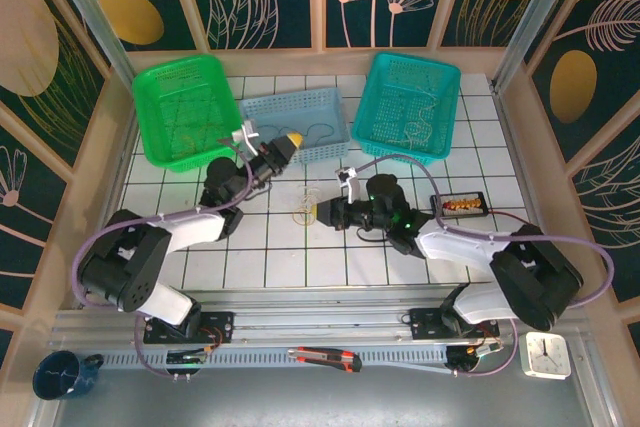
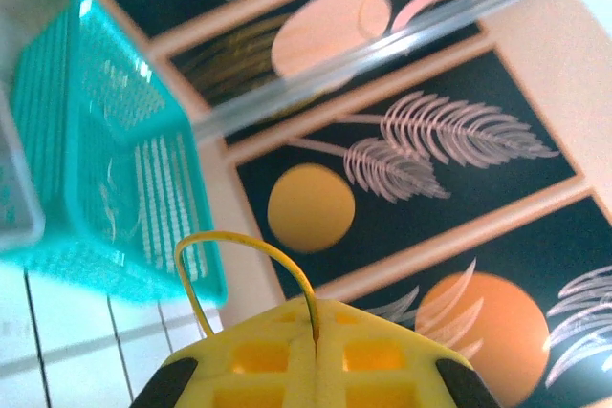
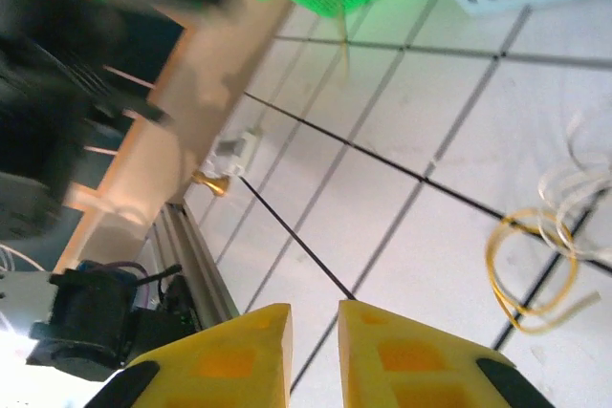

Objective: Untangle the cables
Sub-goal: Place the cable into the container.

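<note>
The cables [image 1: 305, 208] form a small pale knot on the white tiles in the middle of the table. My left gripper [image 1: 292, 139] is raised over the front rim of the blue basket. In the left wrist view its yellow fingers [image 2: 268, 355] are pressed together on a thin yellow cable [image 2: 239, 241] that arches up and to the left. My right gripper [image 1: 323, 212] is held well above the table, just right of the knot. Its jaws [image 3: 314, 320] stand slightly apart with nothing between them. A yellow loop [image 3: 526, 269] and white strands [image 3: 574, 188] lie ahead on its right.
A green basket [image 1: 160, 137], a blue basket [image 1: 330, 142] and a teal basket [image 1: 445, 97] line the back of the table. A small black box [image 1: 460, 205] sits at the right. A cup [image 1: 60, 372], a cutter [image 1: 325, 357] and a clock [image 1: 545, 355] lie beyond the near rail.
</note>
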Controlling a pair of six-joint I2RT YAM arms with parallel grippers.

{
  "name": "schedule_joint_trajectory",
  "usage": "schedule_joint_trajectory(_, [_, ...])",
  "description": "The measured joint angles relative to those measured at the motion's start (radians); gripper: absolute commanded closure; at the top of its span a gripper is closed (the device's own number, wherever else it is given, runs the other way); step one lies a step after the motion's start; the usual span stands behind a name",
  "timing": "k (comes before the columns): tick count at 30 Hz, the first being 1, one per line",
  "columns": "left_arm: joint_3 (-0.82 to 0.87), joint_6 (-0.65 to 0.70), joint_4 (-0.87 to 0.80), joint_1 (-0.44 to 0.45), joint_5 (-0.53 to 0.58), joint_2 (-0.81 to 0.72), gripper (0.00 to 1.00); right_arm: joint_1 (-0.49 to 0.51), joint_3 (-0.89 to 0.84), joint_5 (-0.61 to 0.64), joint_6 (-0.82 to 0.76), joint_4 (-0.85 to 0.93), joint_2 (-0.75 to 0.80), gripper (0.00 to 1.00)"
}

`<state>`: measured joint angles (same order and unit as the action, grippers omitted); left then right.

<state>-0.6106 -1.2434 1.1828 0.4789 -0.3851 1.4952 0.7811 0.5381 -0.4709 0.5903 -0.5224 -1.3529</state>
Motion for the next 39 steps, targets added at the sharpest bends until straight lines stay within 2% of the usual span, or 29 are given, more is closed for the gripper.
schedule_joint_trajectory(4, [-0.094, 0.121, -0.132, -0.056, 0.000, -0.087, 1.00, 0.000, -0.011, 0.002, 0.000, 0.007, -0.034, 0.71])
schedule_joint_trajectory(9, [-0.208, 0.351, -0.377, -0.148, 0.029, -0.188, 1.00, 0.000, -0.011, 0.011, -0.004, 0.011, -0.034, 0.64])
schedule_joint_trajectory(15, [-0.306, 0.558, -0.603, -0.299, 0.087, -0.194, 1.00, -0.003, -0.011, 0.043, -0.013, 0.056, 0.014, 0.54])
schedule_joint_trajectory(21, [-0.374, 0.632, -0.705, -0.430, 0.142, -0.084, 1.00, -0.024, -0.010, 0.089, -0.021, 0.123, 0.099, 0.50])
schedule_joint_trajectory(27, [-0.423, 0.637, -0.740, -0.514, 0.197, 0.070, 1.00, -0.059, -0.011, 0.173, -0.027, 0.205, 0.185, 0.50])
schedule_joint_trajectory(31, [-0.463, 0.637, -0.769, -0.546, 0.217, 0.164, 0.94, -0.093, -0.011, 0.218, -0.025, 0.250, 0.240, 0.50])
schedule_joint_trajectory(34, [-0.505, 0.639, -0.797, -0.562, 0.224, 0.222, 0.84, -0.117, -0.018, 0.238, -0.022, 0.268, 0.267, 0.50])
schedule_joint_trajectory(35, [-0.520, 0.640, -0.803, -0.566, 0.228, 0.240, 0.76, -0.124, -0.022, 0.240, -0.018, 0.275, 0.274, 0.50])
schedule_joint_trajectory(37, [-0.551, 0.651, -0.820, -0.570, 0.230, 0.270, 0.49, -0.130, -0.027, 0.243, -0.014, 0.288, 0.281, 0.50])
schedule_joint_trajectory(39, [-0.581, 0.663, -0.843, -0.573, 0.231, 0.295, 0.29, -0.132, -0.030, 0.243, -0.011, 0.300, 0.281, 0.50])
